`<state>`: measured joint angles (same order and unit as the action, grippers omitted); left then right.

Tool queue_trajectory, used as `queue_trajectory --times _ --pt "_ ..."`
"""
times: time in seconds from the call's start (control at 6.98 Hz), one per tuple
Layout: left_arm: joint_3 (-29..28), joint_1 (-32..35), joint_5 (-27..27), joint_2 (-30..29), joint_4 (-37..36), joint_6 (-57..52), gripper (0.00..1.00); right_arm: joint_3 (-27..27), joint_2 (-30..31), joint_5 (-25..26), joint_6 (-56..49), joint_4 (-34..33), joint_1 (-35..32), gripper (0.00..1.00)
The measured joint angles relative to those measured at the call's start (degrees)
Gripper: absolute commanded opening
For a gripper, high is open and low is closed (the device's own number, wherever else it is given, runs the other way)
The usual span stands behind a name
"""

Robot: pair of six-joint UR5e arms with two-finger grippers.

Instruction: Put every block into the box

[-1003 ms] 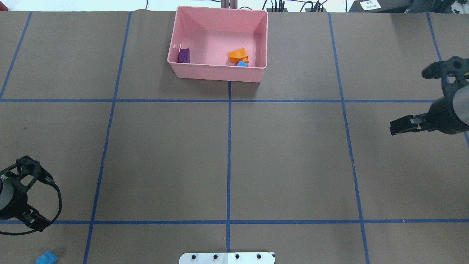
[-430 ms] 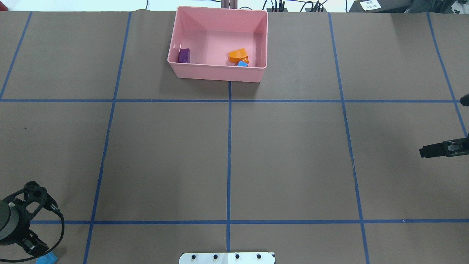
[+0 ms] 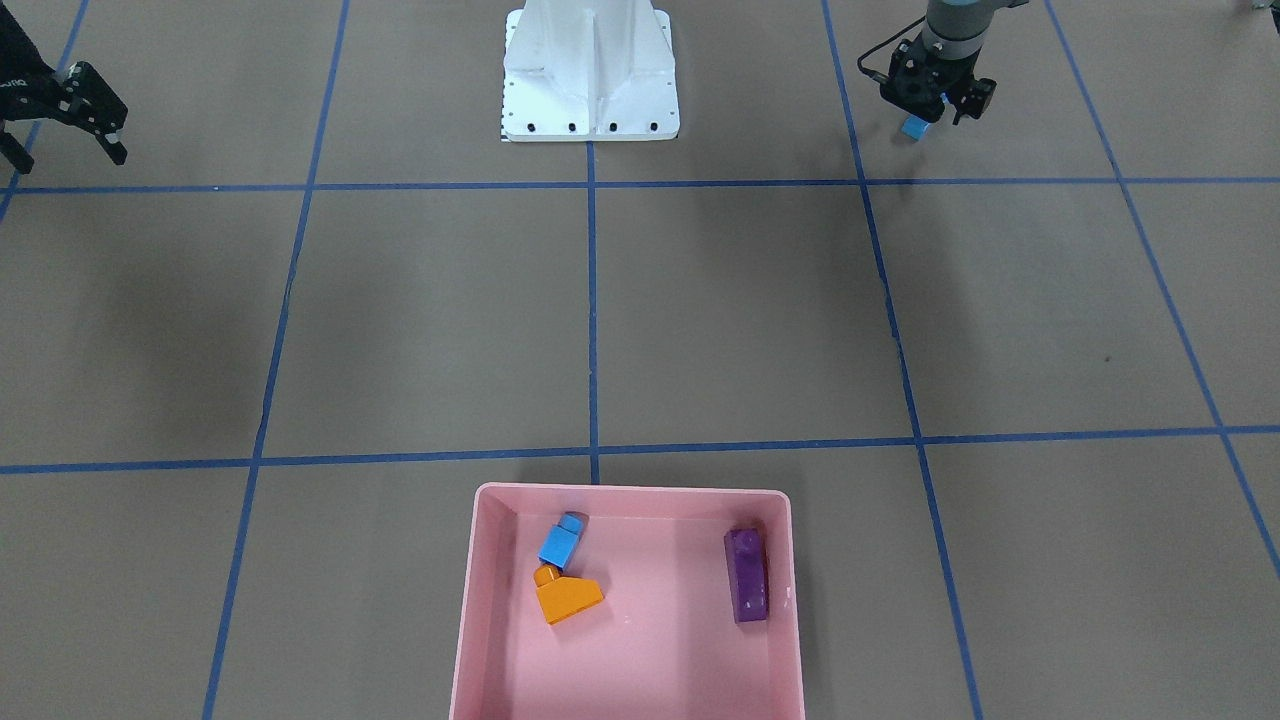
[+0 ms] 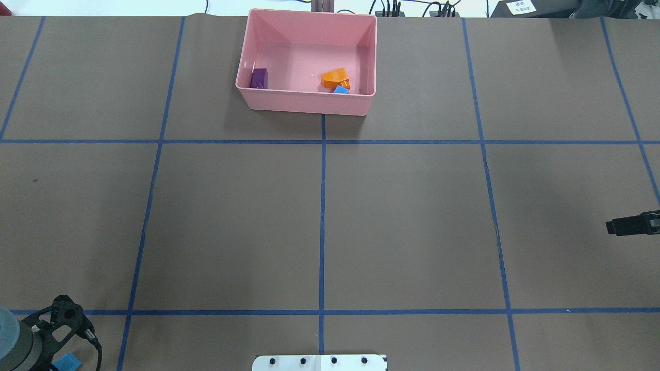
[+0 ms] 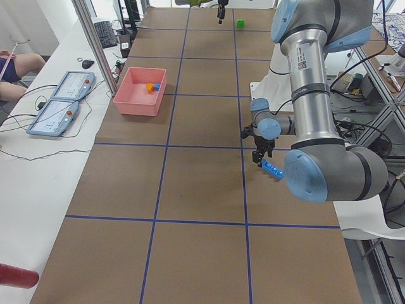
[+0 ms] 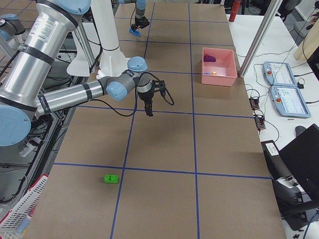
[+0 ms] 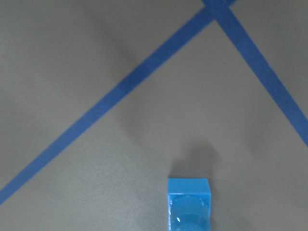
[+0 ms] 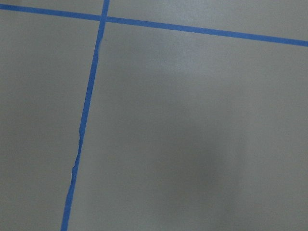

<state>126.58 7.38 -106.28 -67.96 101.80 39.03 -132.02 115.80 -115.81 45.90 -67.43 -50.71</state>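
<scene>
Three blocks are in the big pink plastic box [image 3: 630,491]. The orange sloped brick [image 3: 568,598] and the small blue one-stud brick [image 3: 560,543] touch each other. The purple sloped brick [image 3: 747,588] lies alone by the other wall.

Two blocks are left out on the brown table with blue tape lines [image 4: 412,232]. The long blue four-stud bar [image 3: 914,127] lies close to the robot on its left side, far from the box. The green two-stud brick [image 6: 111,179] lies far off on the robot's right side.

The left gripper [image 3: 932,108] hangs just over the long blue bar. In the front view its fingers look apart, and nothing is in them. Its own camera sees one end of the bar at the bottom edge, so the gripper is likely a bit off the middle of the bar.

The right gripper [image 6: 148,107] hangs over bare table (its fingers look apart too, and hold nothing).

The job now seems to be picking up the long blue bar. To do it well, the left gripper should slide over the bar's middle. It should turn so the fingers close on the two long sides, go straight down, then squeeze. A grip near one end could make the bar tip or spin. Then it should lift high, because the box wall is tall.
</scene>
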Motion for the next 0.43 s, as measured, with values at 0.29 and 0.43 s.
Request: queue_trajectory --times 0.29,0.43 --pt "-1.4 -0.8 -0.4 -0.7 -0.1 -0.1 0.86 0.2 -0.2 0.0 0.1 0.0 0.2 0.99" --pt "-2.2 -1.1 -0.6 -1.3 -0.1 -0.1 0.74 0.2 -0.2 0.0 0.2 0.0 0.3 0.99"
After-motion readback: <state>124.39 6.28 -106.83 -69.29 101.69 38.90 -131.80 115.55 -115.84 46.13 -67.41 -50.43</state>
